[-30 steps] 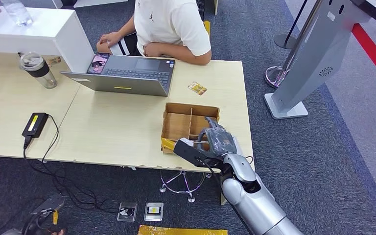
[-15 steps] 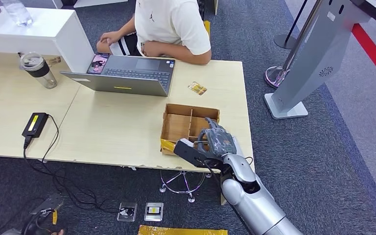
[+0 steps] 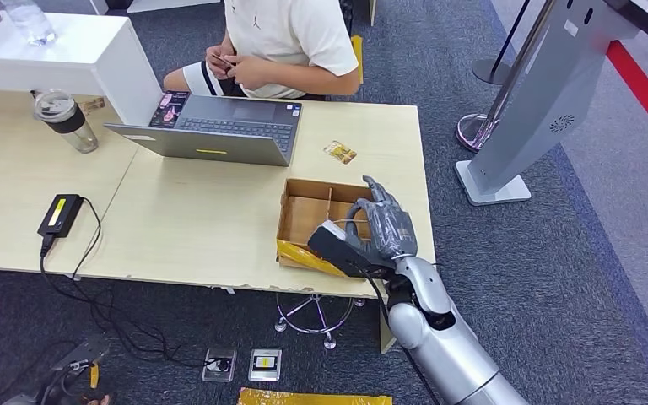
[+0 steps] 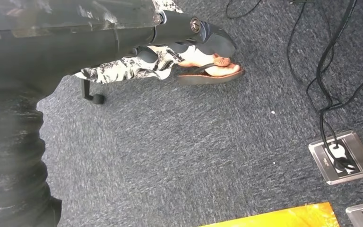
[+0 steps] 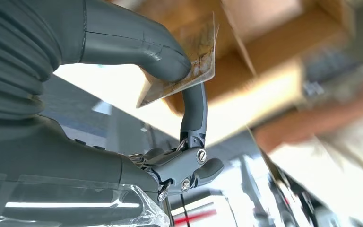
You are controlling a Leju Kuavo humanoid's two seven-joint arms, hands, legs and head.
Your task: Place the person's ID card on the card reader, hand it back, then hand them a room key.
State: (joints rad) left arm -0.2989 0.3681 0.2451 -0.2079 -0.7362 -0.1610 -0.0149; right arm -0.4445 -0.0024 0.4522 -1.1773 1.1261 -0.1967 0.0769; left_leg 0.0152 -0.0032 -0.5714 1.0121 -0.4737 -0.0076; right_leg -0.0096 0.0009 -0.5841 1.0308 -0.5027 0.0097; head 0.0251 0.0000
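Note:
My right hand (image 3: 380,232) hovers over the near right part of an open cardboard box (image 3: 305,182) with dividers. In the right wrist view its thumb (image 5: 137,47) and a finger pinch a thin card (image 5: 196,59) with a golden-brown print. A second small golden card (image 3: 339,152) lies on the table beyond the box. A flat black device (image 3: 61,213) with a cable sits at the table's left. The person (image 3: 291,38) sits across the table with both hands together at the chest. My left hand (image 4: 123,33) hangs over the carpet, holding nothing.
An open laptop (image 3: 219,126) stands in front of the person, with a lidded cup (image 3: 63,118) to its left. A white raised counter (image 3: 59,51) is at the far left. A grey kiosk stand (image 3: 531,110) rises to the right of the table.
My right hand has risen and come up out of the box with the card. The person has brought both hands together in front of the body.

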